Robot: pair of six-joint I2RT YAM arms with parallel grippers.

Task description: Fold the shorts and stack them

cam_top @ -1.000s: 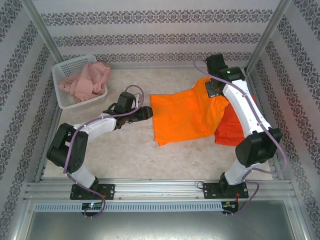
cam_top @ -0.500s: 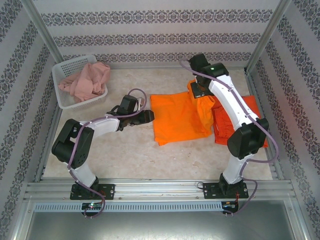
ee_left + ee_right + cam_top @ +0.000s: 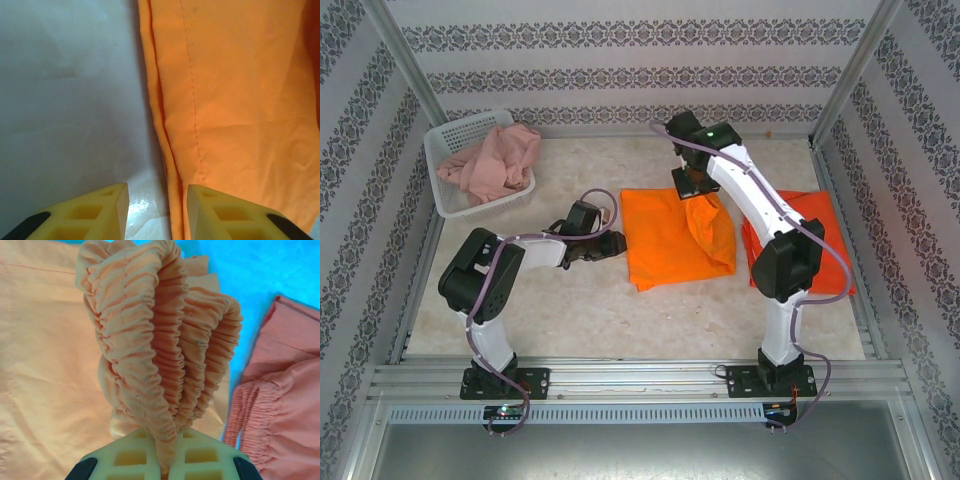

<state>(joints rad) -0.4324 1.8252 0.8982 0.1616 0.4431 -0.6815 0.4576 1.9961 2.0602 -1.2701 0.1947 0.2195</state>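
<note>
The right gripper [image 3: 164,462] is clamped on the gathered waistband of the orange shorts [image 3: 665,245]. It holds that end bunched up above the table [image 3: 580,300], while the rest lies flat near the centre. The left gripper [image 3: 156,194] sits low at the shorts' left hem, its fingers [image 3: 85,215] apart with the hem edge lying between them. The red shorts [image 3: 820,215] lie flat on the right, partly under the right arm. The pink shorts [image 3: 500,160] are heaped in the basket [image 3: 460,130] at the far left corner.
</note>
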